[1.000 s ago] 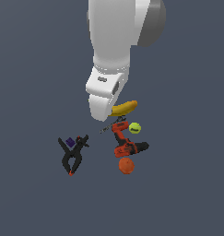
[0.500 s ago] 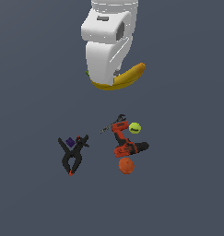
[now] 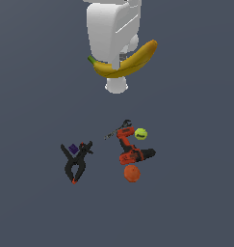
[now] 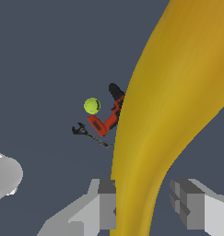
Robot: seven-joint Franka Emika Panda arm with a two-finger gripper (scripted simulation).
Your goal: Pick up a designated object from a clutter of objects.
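The curved yellow banana [image 3: 130, 61] with a green stem tip hangs high above the grey floor, held in my gripper [image 3: 117, 67]. In the wrist view the banana [image 4: 173, 120] fills the middle and my two grey fingers [image 4: 106, 203] are on either side of it. The rest of the clutter lies far below: orange-and-black power drill [image 3: 130, 147], yellow-green ball [image 3: 140, 133], orange fruit [image 3: 132, 173], black spring clamp [image 3: 76, 161] and small purple block [image 3: 73, 148]. The drill [image 4: 109, 115] and ball [image 4: 91, 105] also show in the wrist view.
A thin dark wrench-like tool [image 3: 114, 131] lies by the drill's top end; it also shows in the wrist view [image 4: 88, 135]. The floor [image 3: 195, 193] is plain dark grey all around the pile.
My gripper has risen steadily with the banana in it, from just above the pile to high over it. The objects on the floor have not moved.
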